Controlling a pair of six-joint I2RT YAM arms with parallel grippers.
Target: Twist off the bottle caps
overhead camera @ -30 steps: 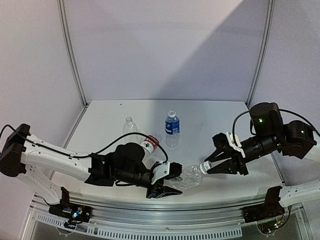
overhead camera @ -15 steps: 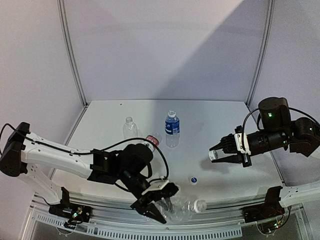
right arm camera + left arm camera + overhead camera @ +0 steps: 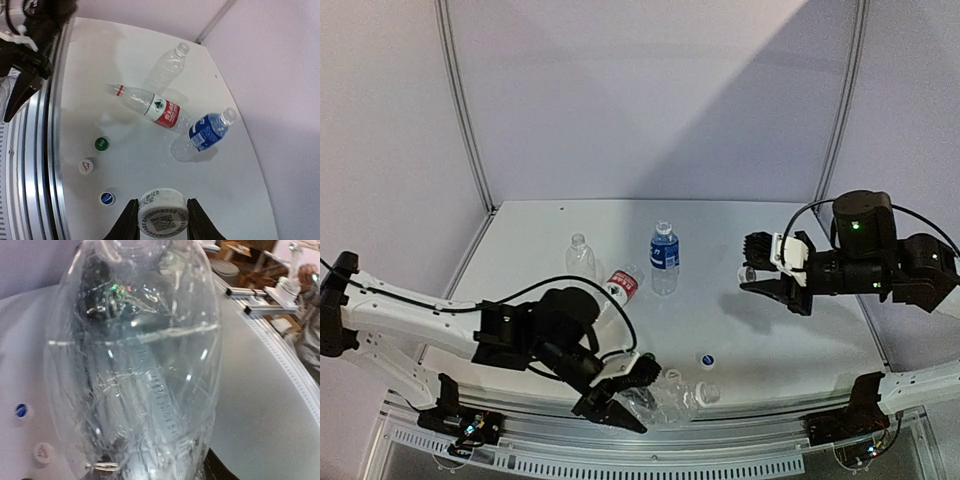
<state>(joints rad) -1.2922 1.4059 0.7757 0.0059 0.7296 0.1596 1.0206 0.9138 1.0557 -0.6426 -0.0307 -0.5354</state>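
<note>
Soft light, diagonal shadow across back wall [image 3: 650,100]; bottle [image 3: 135,365] blurred, glary

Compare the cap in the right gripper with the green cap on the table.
Colour: the white round plastic cap against the green round plastic cap. State: the white cap is pinched in the right gripper; the green cap lies loose on the white table. Marking: the white cap carries a printed code square; the green cap shows only a pale mark. Both are small and round.
</note>
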